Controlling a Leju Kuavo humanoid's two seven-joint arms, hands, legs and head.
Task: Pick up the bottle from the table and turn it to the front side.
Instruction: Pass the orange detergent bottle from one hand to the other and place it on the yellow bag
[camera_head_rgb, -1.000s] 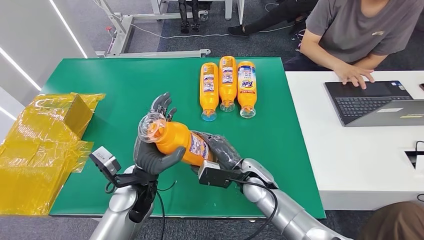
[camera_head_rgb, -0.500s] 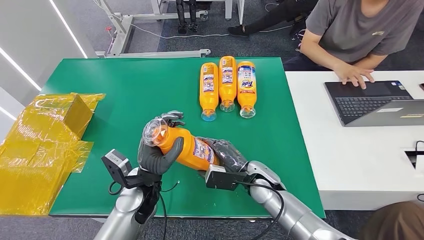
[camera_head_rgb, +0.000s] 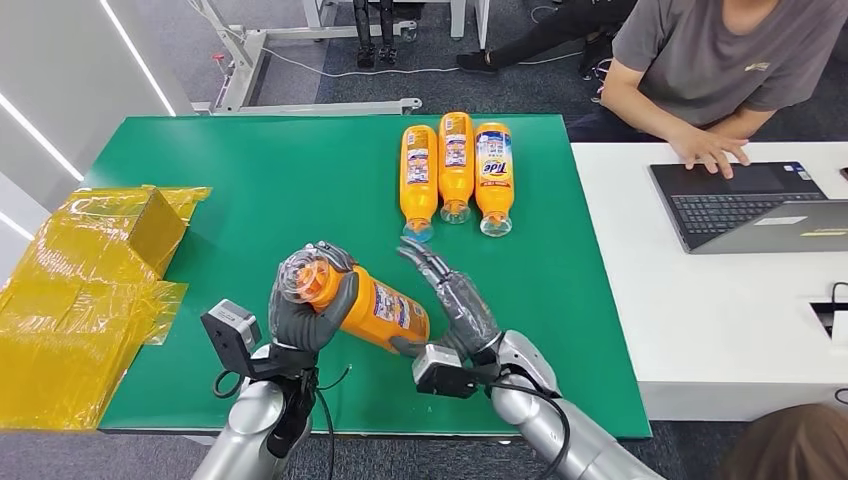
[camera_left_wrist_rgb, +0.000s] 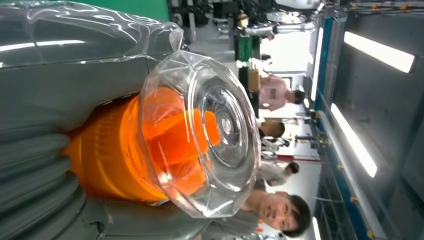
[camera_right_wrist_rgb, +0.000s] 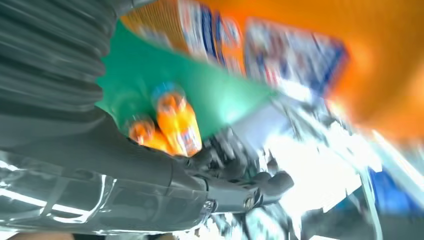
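Note:
My left hand (camera_head_rgb: 308, 305) grips an orange bottle (camera_head_rgb: 370, 305) near its clear cap (camera_head_rgb: 303, 275), holding it tilted above the green table (camera_head_rgb: 260, 190). The left wrist view looks straight at that clear cap (camera_left_wrist_rgb: 210, 135) and the orange neck (camera_left_wrist_rgb: 115, 155) wrapped by my left hand (camera_left_wrist_rgb: 55, 165). My right hand (camera_head_rgb: 455, 300) stands just right of the bottle's base with fingers spread and extended, holding nothing. In the blurred right wrist view the bottle's label (camera_right_wrist_rgb: 280, 45) passes close above my right hand (camera_right_wrist_rgb: 150, 170).
Three more orange bottles (camera_head_rgb: 455, 170) lie side by side at the table's far edge. Crumpled yellow wrapping (camera_head_rgb: 85, 290) covers the left side. A person (camera_head_rgb: 700, 70) sits at the white table (camera_head_rgb: 740, 320) on the right, typing on a laptop (camera_head_rgb: 740, 205).
My right hand has let go of the bottle's base and spread its fingers. My left hand has closed further round the neck and keeps the bottle, now rolled with its label turned more upward.

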